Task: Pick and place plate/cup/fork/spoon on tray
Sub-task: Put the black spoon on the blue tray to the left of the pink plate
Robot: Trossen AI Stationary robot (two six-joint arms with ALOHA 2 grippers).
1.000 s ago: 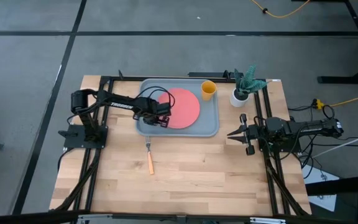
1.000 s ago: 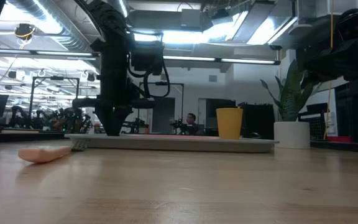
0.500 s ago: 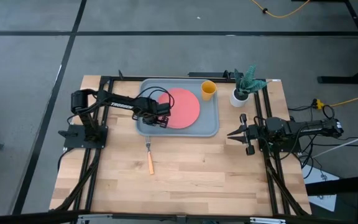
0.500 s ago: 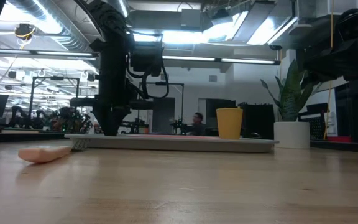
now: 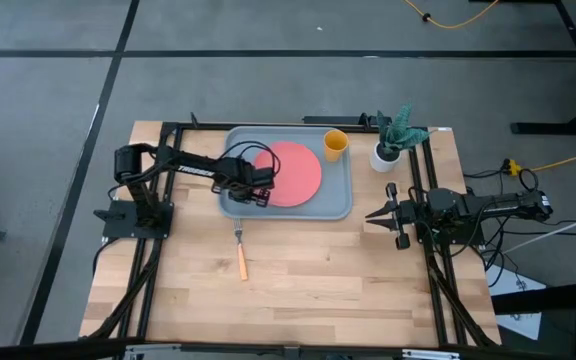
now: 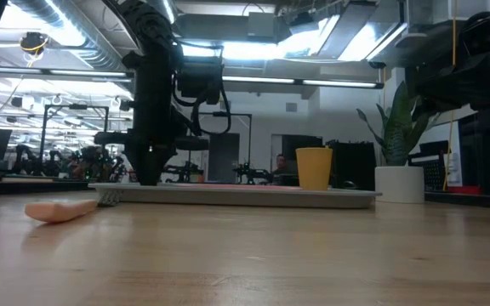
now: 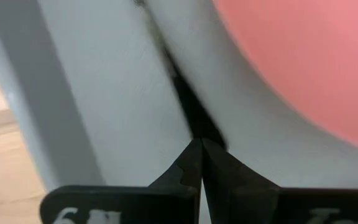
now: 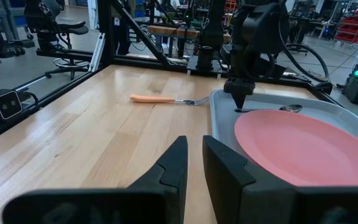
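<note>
The left gripper (image 5: 260, 189) stands low over the tray (image 5: 340, 205), at its left part just beside the plate (image 5: 296, 172). Its fingers (image 7: 191, 163) are pressed together on the thin handle of the spoon (image 8: 289, 108), which lies on the tray floor. The cup (image 5: 335, 144) stands in the tray's far right corner. The fork (image 5: 240, 253) lies on the table (image 5: 318, 280), near the tray's front edge. The right gripper (image 5: 376, 213) waits at the table's right side, fingers a little apart.

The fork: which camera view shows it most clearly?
The high view: the fork lies whole on the table, before the tray. The right wrist view shows it farther off; the low view mainly its handle; the left wrist view nothing.
</note>
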